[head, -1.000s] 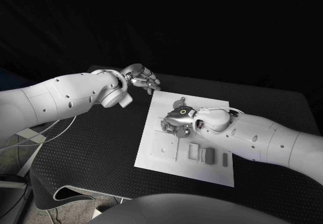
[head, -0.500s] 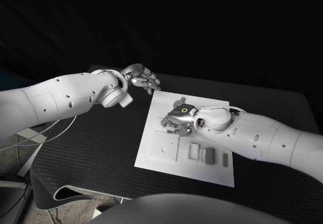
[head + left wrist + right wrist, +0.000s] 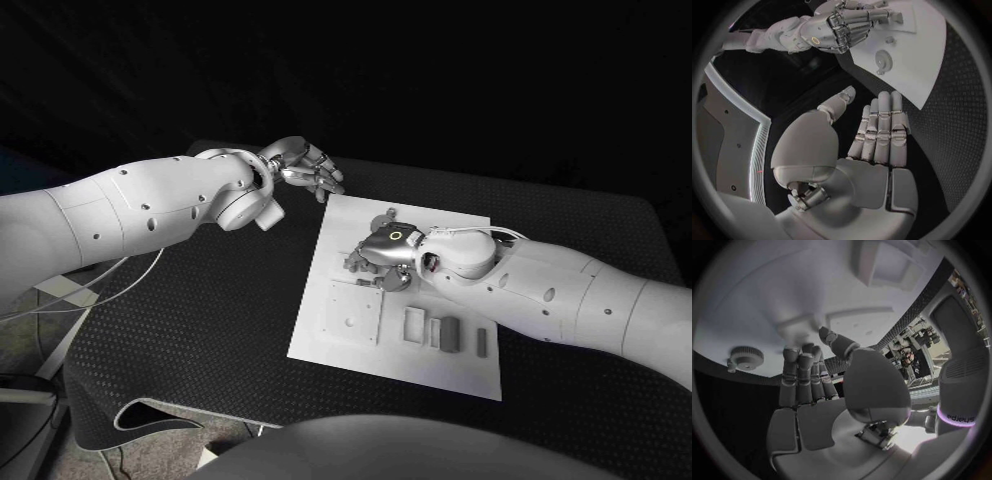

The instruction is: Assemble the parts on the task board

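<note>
Task board: white plate (image 3: 325, 345) lying flat in the middle of the surface, its long side running away from me.
Surface: black textured mat (image 3: 188, 340) under the board, dark all round it.
My right arm: white, coming in from the right and reaching across the board's far half to its middle.
My left arm: white, coming in from the left, ending just past the board's far left corner.
My right hand (image 3: 381, 255): palm down over the middle of the board, fingers curled down toward the plate; I cannot tell whether they hold a part or only rest there.
My left hand (image 3: 303, 166): off the board, beside its far left corner, above the mat, fingers straight and side by side, thumb apart, holding nothing.
Raised square block (image 3: 353, 312): pale, on the board's left side, just nearer me than my right hand.
Slim parts (image 3: 447, 332): a few narrow grey pieces lying side by side in a row on the board's near end, right of the block.
Gear-like round part (image 3: 883, 60): on the board's far end, between my two hands, touching neither.
</note>
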You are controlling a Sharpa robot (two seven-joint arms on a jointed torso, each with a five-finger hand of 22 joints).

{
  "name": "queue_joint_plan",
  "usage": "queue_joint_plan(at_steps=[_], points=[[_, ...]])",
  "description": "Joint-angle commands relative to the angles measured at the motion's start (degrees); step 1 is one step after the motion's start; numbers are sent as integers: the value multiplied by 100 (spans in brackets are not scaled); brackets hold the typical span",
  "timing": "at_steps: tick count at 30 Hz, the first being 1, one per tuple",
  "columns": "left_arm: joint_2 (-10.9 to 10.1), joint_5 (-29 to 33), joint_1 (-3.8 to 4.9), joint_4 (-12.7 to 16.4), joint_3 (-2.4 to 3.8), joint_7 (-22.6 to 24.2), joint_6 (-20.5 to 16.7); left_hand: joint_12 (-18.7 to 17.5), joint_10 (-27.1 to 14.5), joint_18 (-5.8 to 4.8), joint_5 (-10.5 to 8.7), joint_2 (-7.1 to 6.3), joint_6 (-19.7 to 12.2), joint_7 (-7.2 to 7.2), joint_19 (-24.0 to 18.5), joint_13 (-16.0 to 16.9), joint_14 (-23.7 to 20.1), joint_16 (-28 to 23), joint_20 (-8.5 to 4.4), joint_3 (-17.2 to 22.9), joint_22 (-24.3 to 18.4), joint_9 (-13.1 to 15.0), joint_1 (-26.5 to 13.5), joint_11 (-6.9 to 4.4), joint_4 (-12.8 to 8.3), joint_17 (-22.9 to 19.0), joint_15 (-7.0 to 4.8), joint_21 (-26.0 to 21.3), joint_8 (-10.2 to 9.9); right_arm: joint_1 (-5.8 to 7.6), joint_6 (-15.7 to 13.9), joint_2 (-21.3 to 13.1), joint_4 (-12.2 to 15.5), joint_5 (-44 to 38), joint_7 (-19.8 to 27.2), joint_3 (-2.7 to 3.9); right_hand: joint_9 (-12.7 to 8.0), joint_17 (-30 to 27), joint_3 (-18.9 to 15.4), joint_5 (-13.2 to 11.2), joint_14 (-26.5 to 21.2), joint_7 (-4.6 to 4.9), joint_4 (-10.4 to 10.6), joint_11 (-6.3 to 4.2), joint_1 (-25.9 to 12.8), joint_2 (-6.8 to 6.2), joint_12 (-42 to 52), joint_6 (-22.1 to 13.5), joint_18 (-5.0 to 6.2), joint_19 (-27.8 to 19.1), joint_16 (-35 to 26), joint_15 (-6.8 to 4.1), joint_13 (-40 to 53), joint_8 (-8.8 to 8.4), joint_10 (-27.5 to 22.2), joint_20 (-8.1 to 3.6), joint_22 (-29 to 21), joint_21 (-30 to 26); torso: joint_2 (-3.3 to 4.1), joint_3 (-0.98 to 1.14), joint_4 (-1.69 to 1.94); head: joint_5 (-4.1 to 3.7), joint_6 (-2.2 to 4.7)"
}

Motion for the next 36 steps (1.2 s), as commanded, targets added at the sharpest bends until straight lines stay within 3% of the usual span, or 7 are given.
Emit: queue_joint_plan(at_steps=[1,11,22,36], points=[[10,-12,9,8,3,21,77,-16,-11,13,8,36,-39,0,36,5,55,-38,-13,1,-6,-7,-28,11,33,8,1,18,27,-22,205,-27,2,-7,132,-22,23,-9,26,25,-39,26,-3,-2,81,26,33,116,157,-12,31,-3,-12,71,-27,17,111,15,1,3,2,11,1],[16,-13,8,4,2,22,83,-15,-11,13,9,41,-38,0,36,6,56,-41,-13,2,-7,-7,-26,10,35,12,1,19,28,-22,199,-27,56,46,200,-22,149,-30,49,24,-52,164,-3,-2,108,107,81,422,157,-20,64,-2,-45,259,-33,24,115,38,1,3,0,10,1],[24,-15,8,4,2,17,86,-14,-9,14,9,44,-37,-1,36,8,58,-46,-13,3,-8,-8,-24,9,37,18,0,19,31,-26,330,38,15,-58,134,-22,164,-37,76,28,-63,172,-6,-4,142,147,86,438,157,-31,68,-3,-60,264,-41,22,114,40,1,-3,12,-4,1],[24,-16,8,2,2,12,90,-13,-9,14,8,44,-36,-1,36,9,60,-52,-13,2,-9,-8,-23,9,39,25,0,19,33,-39,566,84,-46,-365,-107,-23,121,-67,80,25,-196,-44,-4,51,145,66,96,71,157,-142,76,52,-115,62,-161,73,106,4,1,-1,6,11,1]])
